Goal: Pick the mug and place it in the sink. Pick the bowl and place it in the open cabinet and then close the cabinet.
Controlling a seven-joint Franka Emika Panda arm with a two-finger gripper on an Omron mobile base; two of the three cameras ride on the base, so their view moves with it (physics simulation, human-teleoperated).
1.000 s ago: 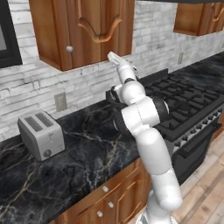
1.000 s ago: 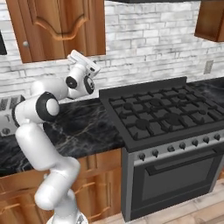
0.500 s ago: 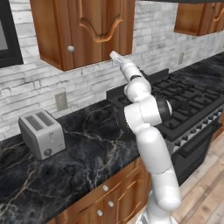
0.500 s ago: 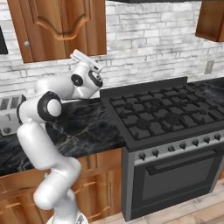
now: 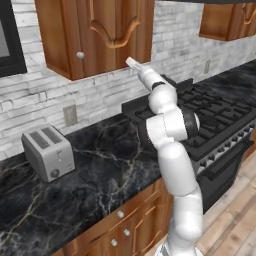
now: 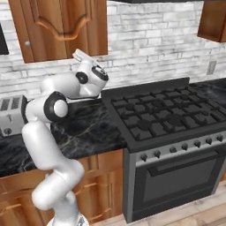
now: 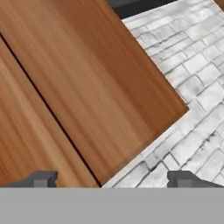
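The reddish-brown wall cabinet (image 5: 100, 30) (image 6: 66, 24) hangs above the counter, and its carved doors look shut, with a small silver knob (image 5: 80, 55) on the left one. My gripper (image 5: 132, 62) (image 6: 79, 54) points up and back, just under the cabinet's lower right edge. In the hand view the gripper (image 7: 112, 179) is open, its two dark fingertips (image 7: 41, 178) far apart with nothing between them. Flat brown cabinet wood (image 7: 78, 87) lies close ahead, with white brick wall to its right. The mug, the bowl and the sink are out of view.
A silver toaster (image 5: 48, 152) (image 6: 11, 114) stands on the black marble counter (image 5: 100, 170) to the left. A black gas stove (image 5: 215, 115) (image 6: 163, 114) is to the right. An outlet (image 5: 70, 115) is on the brick wall. Another wall cabinet (image 5: 227, 20) hangs at the upper right.
The arm's elbow has shifted slightly up and right while the hand stays under the cabinet's edge. The jaws remain open.
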